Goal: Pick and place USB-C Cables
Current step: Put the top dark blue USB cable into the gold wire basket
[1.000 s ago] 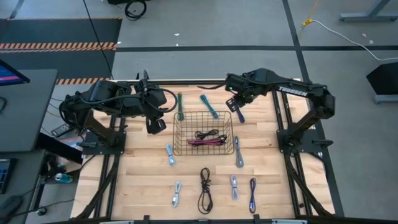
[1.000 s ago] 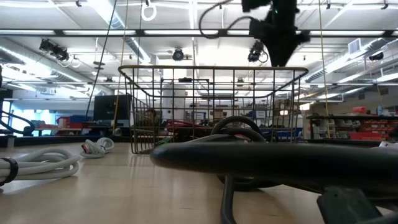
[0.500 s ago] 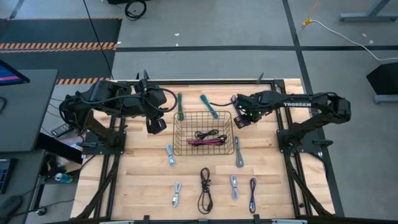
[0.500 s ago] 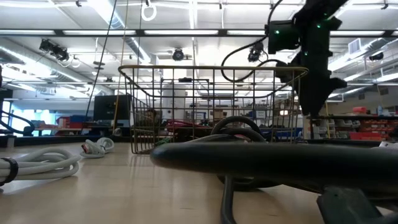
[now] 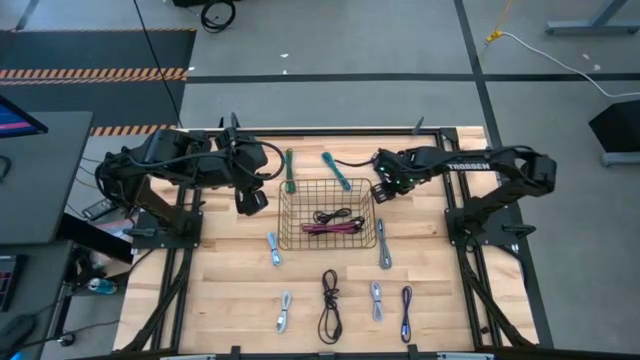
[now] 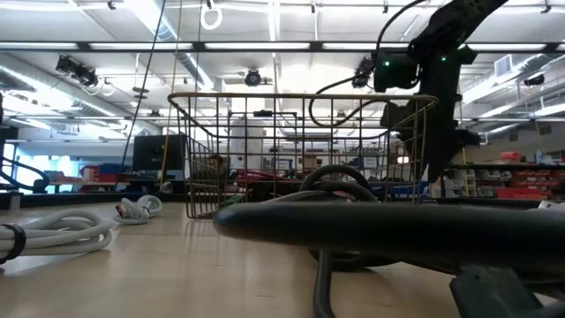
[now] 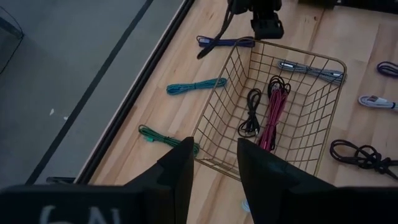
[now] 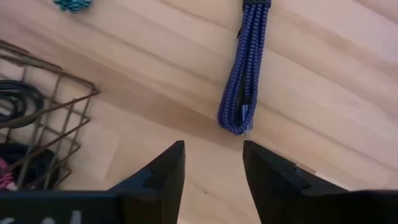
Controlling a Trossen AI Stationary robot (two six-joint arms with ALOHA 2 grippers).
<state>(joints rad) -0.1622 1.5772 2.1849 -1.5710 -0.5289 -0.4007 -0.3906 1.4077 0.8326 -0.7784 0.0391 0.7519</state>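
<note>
The blue cable [image 8: 245,74] lay folded flat on the table [image 5: 230,290], just off the basket's [image 5: 372,215] far right corner, and I judged it to be my next pick, since it was the loose bundle closest to my right gripper [image 8: 211,163]. That gripper hung over it with its fingers apart and empty, the cable's looped end showing just ahead of the gap between them. A black cable [image 5: 333,215] and a magenta cable [image 5: 332,229] were in the basket; the rest were spread around it: a green cable [image 5: 290,170] and a teal cable [image 5: 336,171] on the far side, pale ones to either side, and more along the near edge, including a long black one [image 5: 329,305]. My right arm reached in from the right, stretched leftward, with the wrist tipped down toward the wood. My left gripper [image 7: 211,163] waited beside the basket's far left corner, fingers parted and holding nothing, its arm folded in from the left side.
</note>
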